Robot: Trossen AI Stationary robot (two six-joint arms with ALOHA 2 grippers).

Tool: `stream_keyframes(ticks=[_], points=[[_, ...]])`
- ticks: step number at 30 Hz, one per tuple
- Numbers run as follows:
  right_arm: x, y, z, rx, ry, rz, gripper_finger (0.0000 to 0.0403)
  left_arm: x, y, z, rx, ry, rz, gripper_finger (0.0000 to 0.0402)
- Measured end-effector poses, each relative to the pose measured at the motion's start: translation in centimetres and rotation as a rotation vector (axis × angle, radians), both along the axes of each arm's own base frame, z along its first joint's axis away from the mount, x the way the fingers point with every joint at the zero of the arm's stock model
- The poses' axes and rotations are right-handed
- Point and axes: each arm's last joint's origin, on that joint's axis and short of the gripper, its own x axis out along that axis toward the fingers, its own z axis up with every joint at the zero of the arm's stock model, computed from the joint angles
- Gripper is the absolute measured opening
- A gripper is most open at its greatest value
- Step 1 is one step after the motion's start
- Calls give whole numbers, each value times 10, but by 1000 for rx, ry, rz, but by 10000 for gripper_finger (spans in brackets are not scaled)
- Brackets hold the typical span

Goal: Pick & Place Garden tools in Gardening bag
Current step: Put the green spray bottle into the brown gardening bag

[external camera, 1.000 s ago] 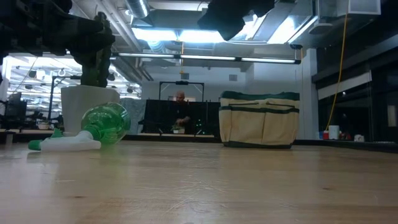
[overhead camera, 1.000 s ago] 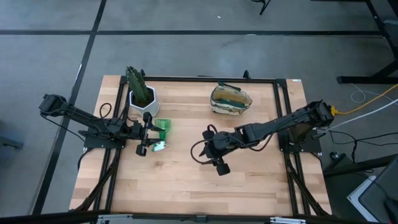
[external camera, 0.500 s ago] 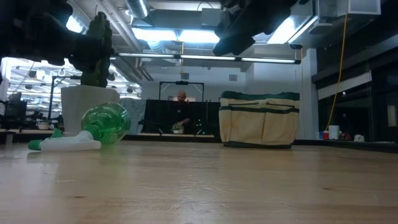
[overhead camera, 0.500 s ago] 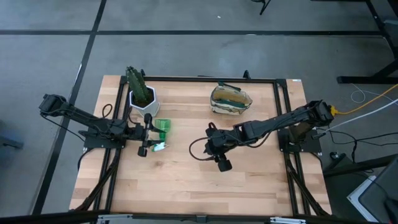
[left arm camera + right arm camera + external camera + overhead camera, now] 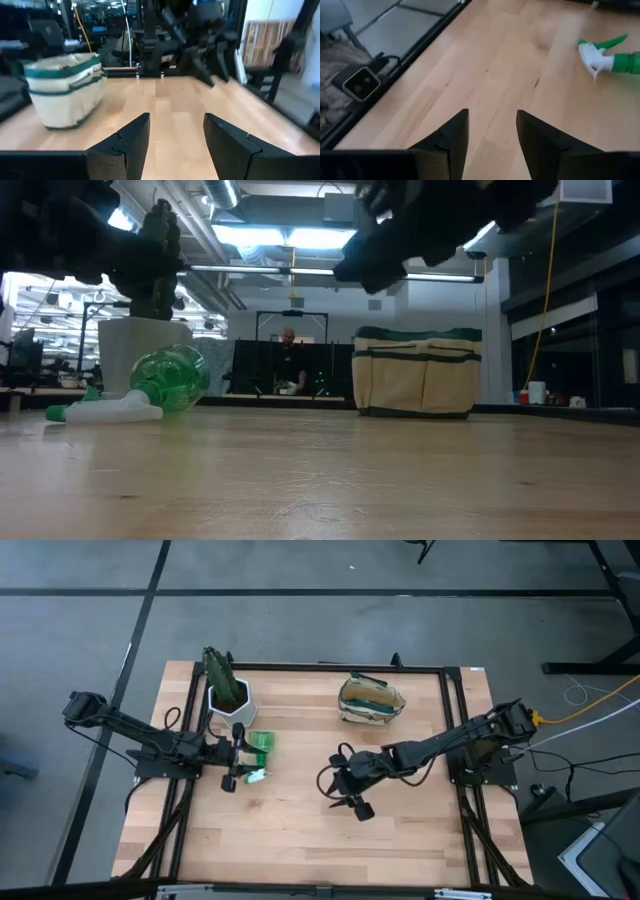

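A wooden desk seen from above. The gardening bag stands at one o'clock. A green-and-white spray bottle lies at nine o'clock, just beside the left gripper, fingers apart, empty. The right gripper hangs near centre, fingers apart, empty. A white cactus pot sits at eleven o'clock.

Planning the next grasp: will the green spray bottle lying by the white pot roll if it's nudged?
Probably. The spray bottle lies on its side with a rounded body, so it may roll, though its white trigger head should check that. It looks like see-through plastic, so likely light and somewhat slick.
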Motion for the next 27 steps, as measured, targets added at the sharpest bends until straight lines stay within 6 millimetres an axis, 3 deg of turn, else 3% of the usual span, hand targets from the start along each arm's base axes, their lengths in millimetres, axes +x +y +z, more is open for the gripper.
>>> stream_keyframes(ticks=[6, 10, 22, 27], points=[[-10, 2, -17, 33, -9, -11, 167, 0, -1, 10, -341, -89, -39, 182], [-15, 0, -24, 36, -25, -11, 167, -1, -1, 15, -458, -137, -51, 182], [-14, -7, -37, -19, -21, -103, 167, 0, 1, 15, -485, -143, 14, 182], [-6, -17, -54, 55, 13, -32, 167, 5, 0, 37, -382, -177, 8, 182]])
